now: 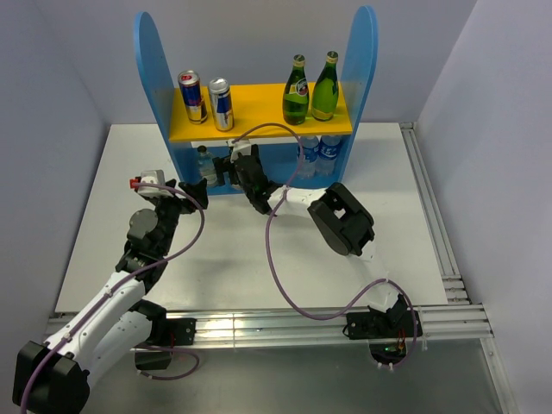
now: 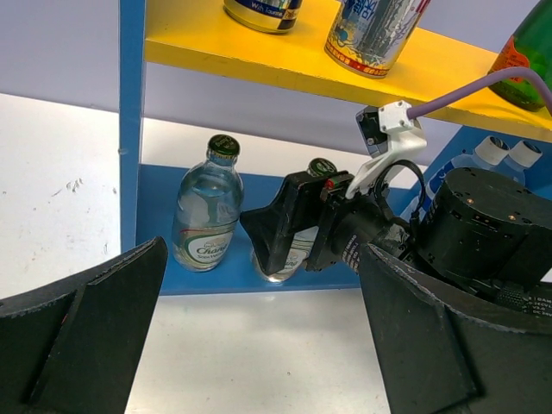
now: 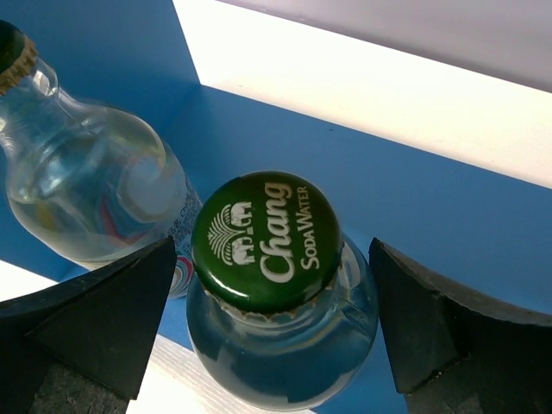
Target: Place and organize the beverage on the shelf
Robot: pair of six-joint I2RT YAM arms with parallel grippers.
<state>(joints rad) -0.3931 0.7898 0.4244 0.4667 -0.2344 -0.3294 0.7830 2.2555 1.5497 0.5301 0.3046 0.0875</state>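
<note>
The shelf has blue side panels, a yellow upper board and a blue base. A clear Chang soda bottle with a green cap stands at the front of the base, also in the left wrist view. My right gripper is open and flanks it, with a thin gap at the left finger. Its black body reaches under the board. A second soda bottle stands just left of it. My left gripper is open and empty over the table in front of the shelf.
Two cans stand on the left of the upper board and two green bottles on the right. Two white-capped water bottles stand at the lower right. A purple cable loops over the table.
</note>
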